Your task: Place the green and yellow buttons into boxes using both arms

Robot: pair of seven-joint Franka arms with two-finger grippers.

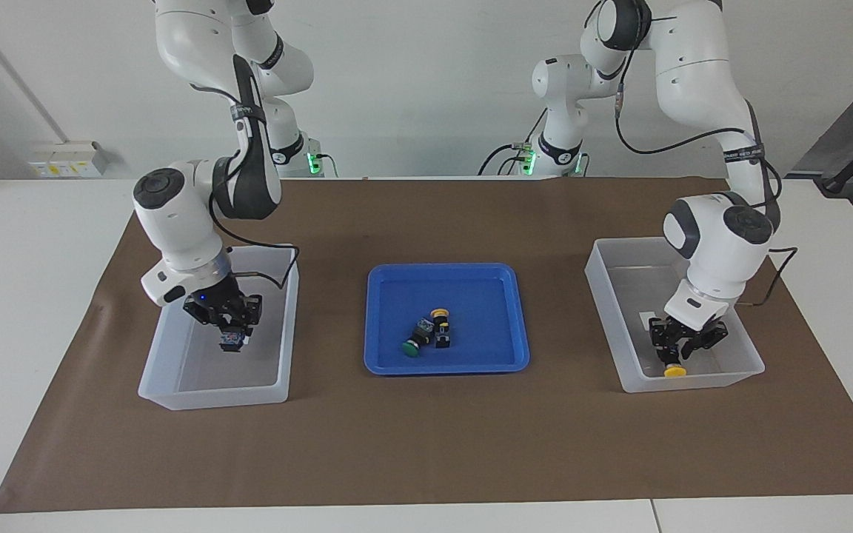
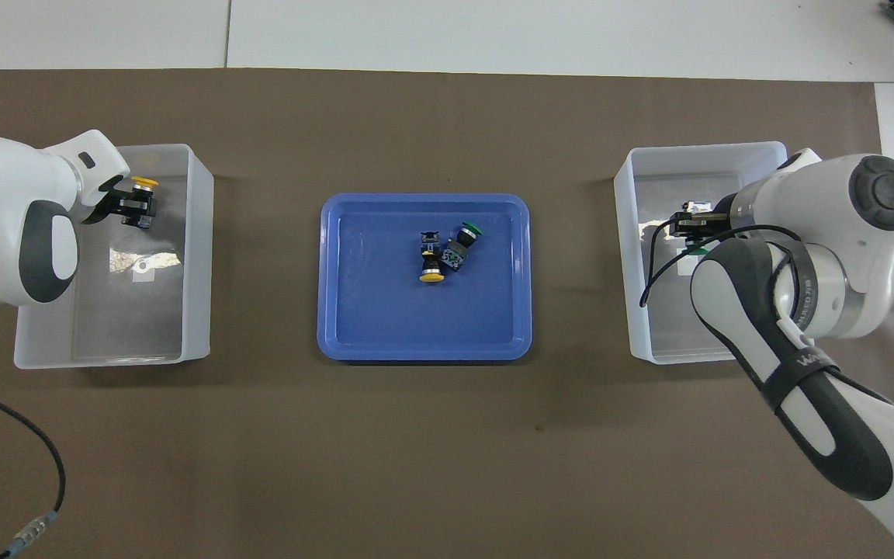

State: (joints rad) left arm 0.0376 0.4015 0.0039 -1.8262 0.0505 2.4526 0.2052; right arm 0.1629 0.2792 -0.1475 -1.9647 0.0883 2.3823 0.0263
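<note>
My left gripper [image 1: 680, 349] [image 2: 135, 207] is down inside the box [image 1: 693, 382] [image 2: 197, 256] at the left arm's end. A yellow button [image 1: 674, 370] [image 2: 143, 183] sits at its tip, close to the box floor; whether it is still gripped does not show. My right gripper [image 1: 231, 327] [image 2: 688, 227] hangs inside the other box [image 1: 212, 397] [image 2: 633, 295], shut on a green button [image 1: 232, 341] [image 2: 697, 250]. One green button [image 1: 412, 346] [image 2: 469, 230] and one yellow button [image 1: 439, 315] [image 2: 431, 276] lie together in the blue tray.
The shallow blue tray [image 1: 445, 367] [image 2: 424, 354] sits mid-table between the two boxes, on a brown mat [image 1: 426, 444]. Each box has a small white label on its floor. A black cable loops from each wrist.
</note>
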